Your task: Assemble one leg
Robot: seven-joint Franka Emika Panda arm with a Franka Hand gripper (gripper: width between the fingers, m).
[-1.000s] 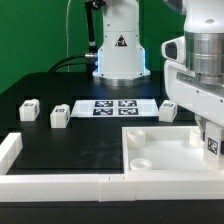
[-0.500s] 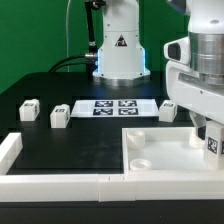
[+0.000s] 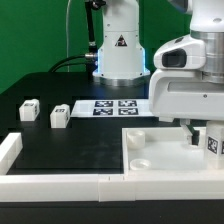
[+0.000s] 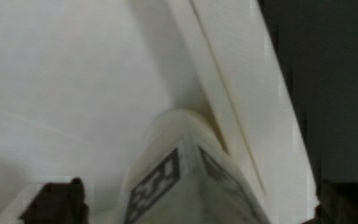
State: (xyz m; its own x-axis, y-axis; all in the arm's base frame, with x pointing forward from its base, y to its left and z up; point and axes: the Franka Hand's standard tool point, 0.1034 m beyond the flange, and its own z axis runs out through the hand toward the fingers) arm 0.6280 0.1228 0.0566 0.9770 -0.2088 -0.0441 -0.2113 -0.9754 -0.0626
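A: How many legs do you count?

B: In the exterior view I see three for sure. Two stand on the black table (image 3: 60, 140) toward its far edge, on the exterior view's left: one leg (image 3: 29, 108) and a second leg (image 3: 59, 117), near each other but apart. The third leg (image 3: 211, 141) stands in the square panel (image 3: 160, 152), at the corner on the exterior view's right, close under the hand (image 3: 202, 133). There is one marker board (image 3: 113, 107), flat near the far edge.

A: And the hand?

B: Its jaws stand wide apart and grip nothing. The leg is between them, free.

A: What does the wrist view add?

B: It shows this leg (image 4: 179, 165) from above, with its marker face, right against the panel's raised wall (image 4: 229, 90), and both dark fingertips (image 4: 60, 200) at each side, not touching it. The other two legs appear only in the exterior view.
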